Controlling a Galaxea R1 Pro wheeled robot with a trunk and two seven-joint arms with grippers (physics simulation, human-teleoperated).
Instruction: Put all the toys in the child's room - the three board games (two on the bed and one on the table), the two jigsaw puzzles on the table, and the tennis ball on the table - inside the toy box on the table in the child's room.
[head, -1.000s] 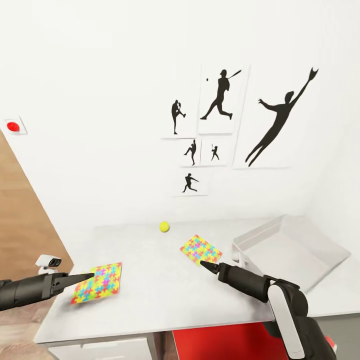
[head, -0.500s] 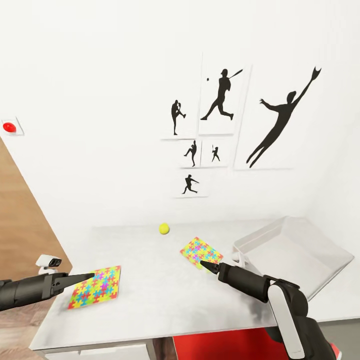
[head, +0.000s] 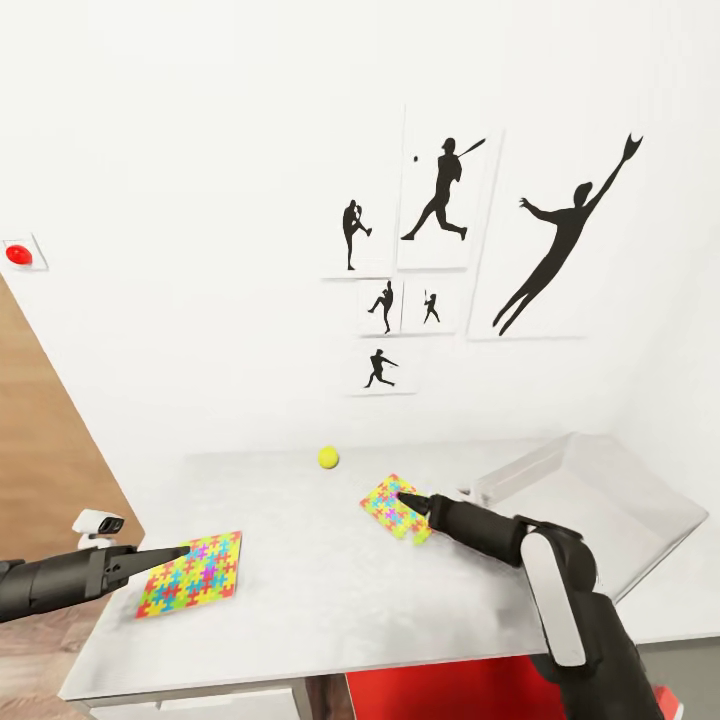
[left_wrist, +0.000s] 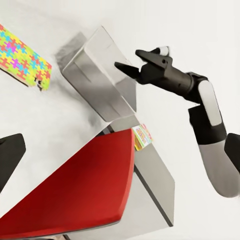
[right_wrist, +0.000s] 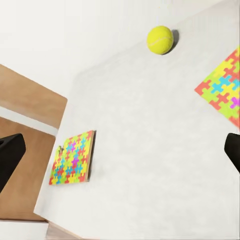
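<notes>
Head view: the right pincer (head: 407, 496) hovers over the jigsaw puzzle (head: 398, 505) just beside the toy box (head: 590, 500); the left pincer (head: 180, 550) points at the other puzzle (head: 192, 576), near the desk (head: 300, 590) front edge. I judge a thin slab is best gripped by an edge. The tennis ball (head: 328, 456) sits well apart by the wall

Left wrist view: the right pincer's jaws stand apart, empty

Right wrist view: fingertips (right_wrist: 10, 155) spread wide, with bare desk between both puzzles
</notes>
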